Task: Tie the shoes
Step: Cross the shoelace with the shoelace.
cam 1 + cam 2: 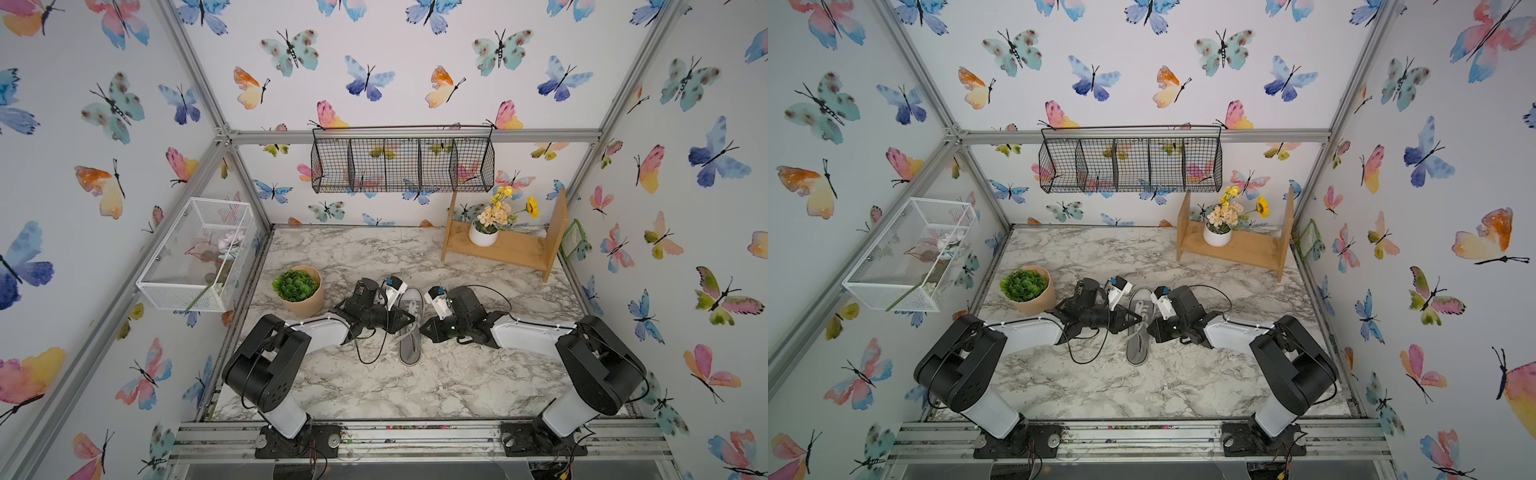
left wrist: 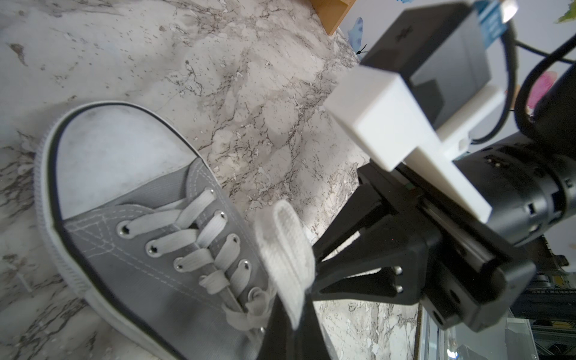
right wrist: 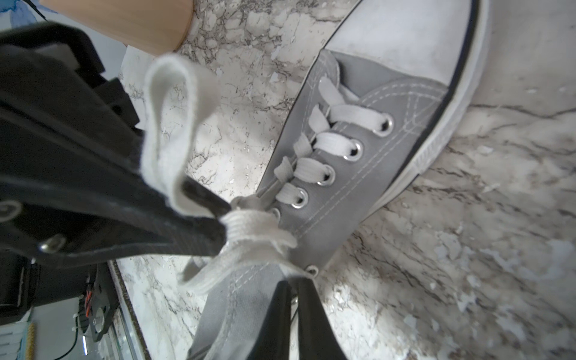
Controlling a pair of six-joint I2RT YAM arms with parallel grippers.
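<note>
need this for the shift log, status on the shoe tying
Left gripper shut on lace loop. Right gripper shut at shoe top eyelets, hold unclear. No finished bow. Pot nearby, apart from shoe.

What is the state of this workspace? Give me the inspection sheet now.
Surface: marble-pattern tabletop, flecked.
Job's things: grey sneaker mid-table, toe toward the back wall; white lace loop raised, bow unfinished.
Clutter: potted green plant; wooden shelf with flower pot.
Pincers: left pincer shut on the lace loop; right pincer shut by the top eyelet, hold unclear.
Cables: black cable loops onto the tabletop beside the sneaker.
Surroundings: butterfly wallpaper, black wire basket, white mesh basket.
</note>
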